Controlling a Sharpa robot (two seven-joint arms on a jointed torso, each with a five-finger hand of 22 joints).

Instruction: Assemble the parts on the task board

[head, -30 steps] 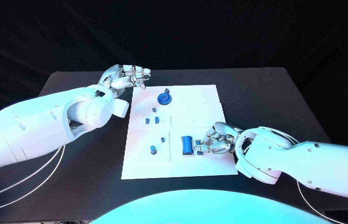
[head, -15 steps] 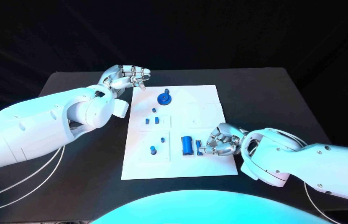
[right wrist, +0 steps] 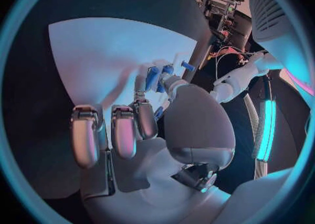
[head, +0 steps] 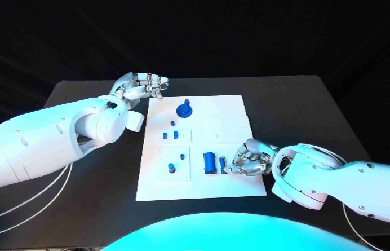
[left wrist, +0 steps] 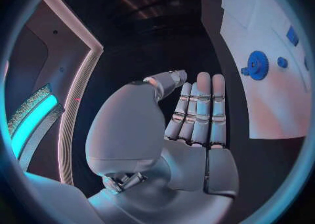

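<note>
Table (head: pixel 309 101), black, under a white task board (head: pixel 227 127) lying at its middle. Left hand (head: pixel 140 86) held off the board's far left corner, over bare table, fingers straight and pressed side by side, nothing in them, palm clear of the board. Right hand (head: pixel 250 159) held above the board's near right edge, fingers curled in around small blue parts; whether anything is actually pinched, impossible to tell. Blue gear (head: pixel 184 110) near the board's far edge, just beside the left hand. Blue cylinder (head: pixel 211 162) lying near the board's near edge, just beside the right fingers. Small blue pegs (head: pixel 171 167) scattered toward the board's left side.
</note>
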